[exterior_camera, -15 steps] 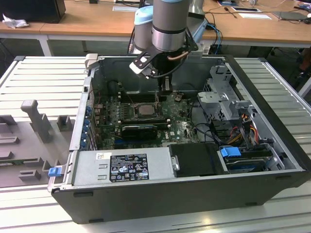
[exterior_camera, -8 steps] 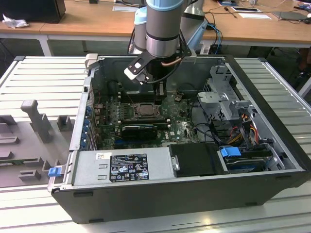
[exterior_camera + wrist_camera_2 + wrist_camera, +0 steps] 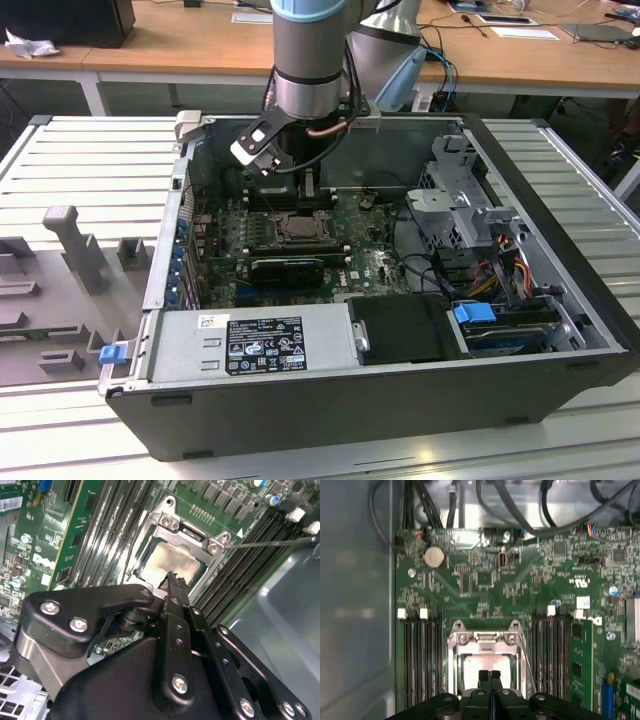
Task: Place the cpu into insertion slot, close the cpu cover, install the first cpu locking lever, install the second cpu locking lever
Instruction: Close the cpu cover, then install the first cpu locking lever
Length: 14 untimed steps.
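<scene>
Over the motherboard's socket, the gripper (image 3: 489, 673) hangs with its fingers (image 3: 482, 676) pressed together and nothing between them.

Just under the fingertips (image 3: 174, 582) the cpu (image 3: 487, 661) lies as a pale square in the insertion slot (image 3: 299, 228). The cpu cover (image 3: 485, 638) lies flat around it, so the chip shows through its window. A thin locking lever (image 3: 270, 542) reaches from the socket's corner out across the memory slots (image 3: 420, 660). In the exterior view the arm (image 3: 310, 60) comes down into the open computer case (image 3: 300, 400), which lies on a ribbed grey table (image 3: 90, 150).
</scene>
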Available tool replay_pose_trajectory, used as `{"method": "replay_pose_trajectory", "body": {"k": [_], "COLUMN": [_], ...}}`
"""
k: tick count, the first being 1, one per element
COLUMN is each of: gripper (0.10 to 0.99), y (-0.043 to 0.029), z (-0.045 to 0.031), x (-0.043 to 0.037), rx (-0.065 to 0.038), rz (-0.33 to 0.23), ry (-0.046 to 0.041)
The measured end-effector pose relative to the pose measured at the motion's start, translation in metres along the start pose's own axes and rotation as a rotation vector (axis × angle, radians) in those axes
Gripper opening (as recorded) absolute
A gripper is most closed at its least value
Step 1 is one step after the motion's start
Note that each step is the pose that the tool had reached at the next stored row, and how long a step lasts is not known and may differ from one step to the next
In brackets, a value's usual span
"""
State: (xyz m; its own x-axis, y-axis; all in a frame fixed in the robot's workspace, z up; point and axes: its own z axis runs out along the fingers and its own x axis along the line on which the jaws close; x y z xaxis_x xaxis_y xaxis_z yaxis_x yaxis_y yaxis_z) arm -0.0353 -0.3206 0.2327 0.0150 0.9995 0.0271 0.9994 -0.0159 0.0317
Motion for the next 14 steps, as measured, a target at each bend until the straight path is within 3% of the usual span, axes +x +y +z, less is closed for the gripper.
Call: {"method": "replay_pose_trajectory", "body": {"k": [9, 14], "gripper": [0.106, 0.106], "y": [-0.0042, -0.0041], "z": [-0.0002, -0.0074], "x": [-0.0001, 0.0001], "rx": [0.000, 0.000], "rz": [-0.001, 0.000], "ry": [0.0002, 0.0002]}}
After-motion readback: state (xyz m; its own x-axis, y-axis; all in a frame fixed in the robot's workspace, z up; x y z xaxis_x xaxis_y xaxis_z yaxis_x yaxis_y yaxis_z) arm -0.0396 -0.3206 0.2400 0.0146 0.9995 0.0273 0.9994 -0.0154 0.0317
